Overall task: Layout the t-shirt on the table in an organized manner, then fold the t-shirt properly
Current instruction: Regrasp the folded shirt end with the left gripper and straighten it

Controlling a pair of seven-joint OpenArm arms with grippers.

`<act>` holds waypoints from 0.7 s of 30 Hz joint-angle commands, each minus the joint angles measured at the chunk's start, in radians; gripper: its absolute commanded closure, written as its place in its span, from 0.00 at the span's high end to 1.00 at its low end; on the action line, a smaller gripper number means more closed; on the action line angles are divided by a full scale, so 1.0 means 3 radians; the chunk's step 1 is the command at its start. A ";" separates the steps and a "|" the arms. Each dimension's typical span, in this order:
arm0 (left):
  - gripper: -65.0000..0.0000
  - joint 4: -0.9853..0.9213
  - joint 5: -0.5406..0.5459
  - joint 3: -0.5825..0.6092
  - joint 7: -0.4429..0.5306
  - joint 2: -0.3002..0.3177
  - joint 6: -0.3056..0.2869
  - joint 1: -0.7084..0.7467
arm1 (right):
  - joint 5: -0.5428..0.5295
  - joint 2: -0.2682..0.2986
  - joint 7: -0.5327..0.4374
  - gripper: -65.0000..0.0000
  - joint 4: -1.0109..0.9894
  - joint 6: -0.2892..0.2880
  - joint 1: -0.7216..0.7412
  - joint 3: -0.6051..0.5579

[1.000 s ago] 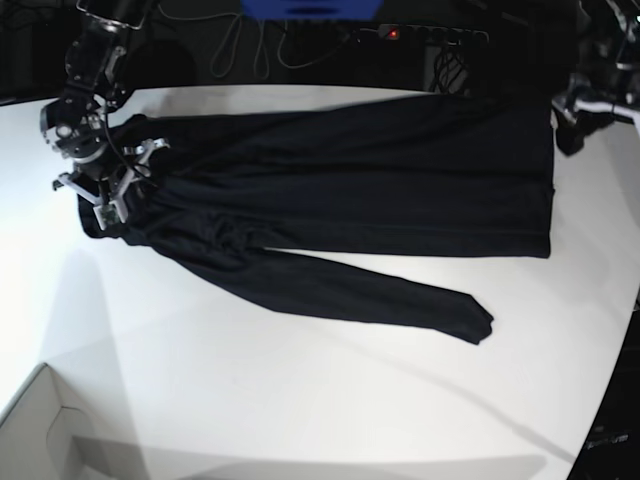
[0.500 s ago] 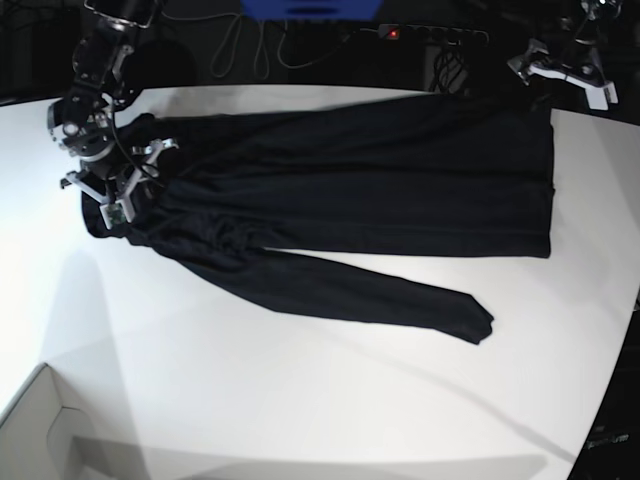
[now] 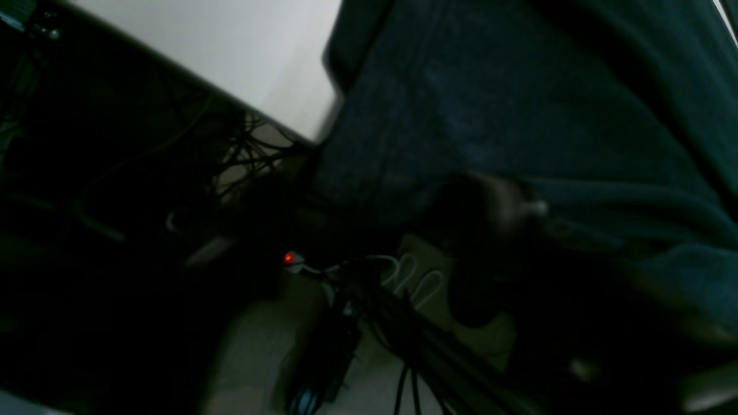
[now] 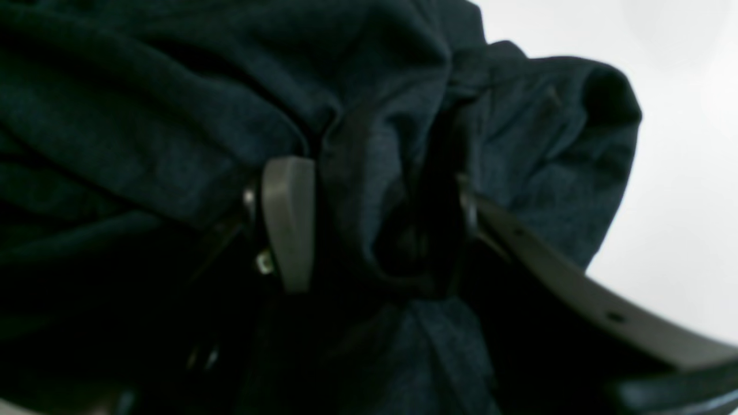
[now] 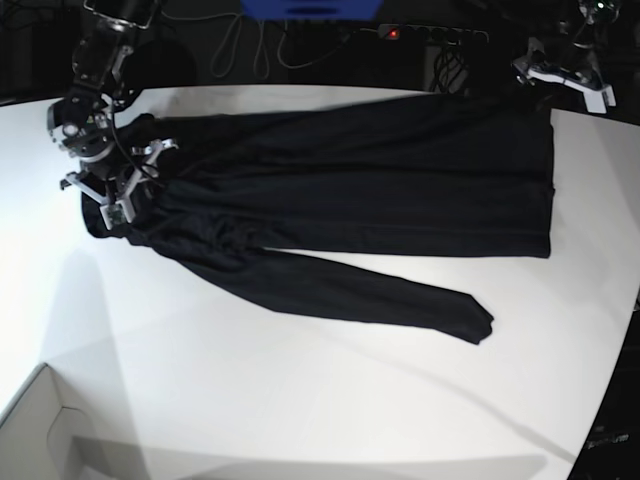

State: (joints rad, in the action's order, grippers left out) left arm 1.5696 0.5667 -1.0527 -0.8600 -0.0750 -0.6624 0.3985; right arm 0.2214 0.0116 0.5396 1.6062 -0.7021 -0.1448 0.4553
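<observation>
Two arms are spreading the t-shirt (image 5: 350,190) across the counter (image 5: 300,400).
Right gripper (image 4: 375,230) is straddling bunched cloth; left gripper (image 5: 562,78) jaws unclear; flattening comes next.

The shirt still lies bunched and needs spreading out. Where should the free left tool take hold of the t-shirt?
Judging by its pose, the far hem corner of the t-shirt, coming from above at the table edge. That end lies flat and straight, opposite the bunched end where the right tool straddles a fold.
</observation>
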 commanded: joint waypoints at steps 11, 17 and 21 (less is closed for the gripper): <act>0.01 0.0248 0.0062 -0.0018 0.0015 0.0032 -0.0045 -0.0021 | 0.0006 0.0025 0.0004 0.48 0.0034 0.0013 0.0030 -0.0001; 0.00 0.0540 0.0338 -0.0023 0.0010 0.0032 0.0001 0.0020 | 0.0006 0.0025 0.0004 0.48 0.0034 0.0013 0.0035 -0.0001; 0.00 0.0683 0.0451 -0.0023 0.0010 0.0038 0.0006 -0.0011 | 0.0006 0.0025 0.0004 0.48 0.0034 0.0013 0.0035 -0.0001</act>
State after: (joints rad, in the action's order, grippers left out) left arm 1.7557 0.6811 -1.0534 -0.8757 -0.0723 -0.6556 0.3981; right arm 0.2214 0.0113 0.5419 1.6054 -0.7021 -0.1425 0.4553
